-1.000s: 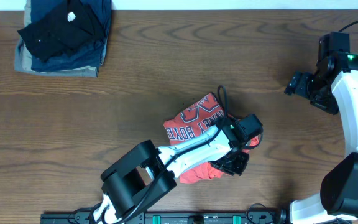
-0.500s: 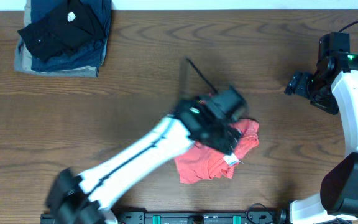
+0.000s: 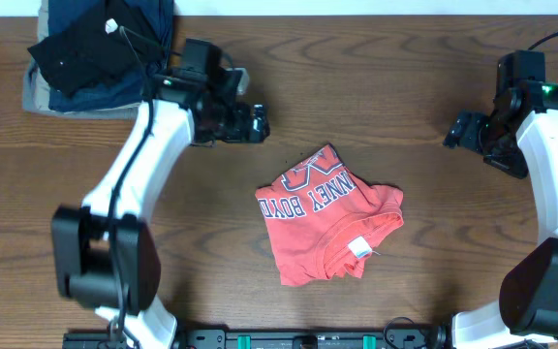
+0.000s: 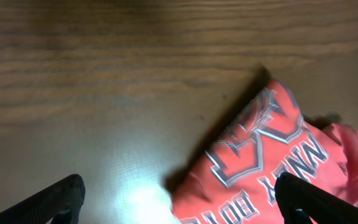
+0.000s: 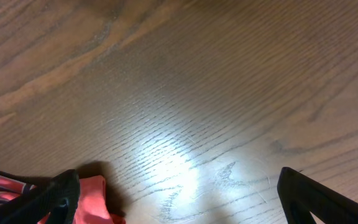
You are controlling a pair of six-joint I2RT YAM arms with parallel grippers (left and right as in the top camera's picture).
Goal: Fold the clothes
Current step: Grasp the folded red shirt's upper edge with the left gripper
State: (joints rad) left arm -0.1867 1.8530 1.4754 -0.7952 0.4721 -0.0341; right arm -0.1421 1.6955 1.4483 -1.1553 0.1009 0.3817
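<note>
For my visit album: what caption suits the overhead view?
The left pincer and right pincer hover open, clear of a roughly folded red T-shirt on a wooden table.

surface: dark brown wood-grain table (image 3: 434, 242) | past table's far edge: pale strip (image 3: 356, 6) | along table's near edge: black rail (image 3: 289, 340) | light: soft glare patch (image 5: 173, 163) on table

Orange-red T-shirt (image 3: 329, 233) with navy-and-white lettering (image 3: 310, 195) on brown wood-grain table (image 3: 405, 107).

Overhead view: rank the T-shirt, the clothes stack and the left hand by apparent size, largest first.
1. T-shirt and stack: about alike, and the stack is cropped by the frame edge.
2. The left hand: smallest.
</note>
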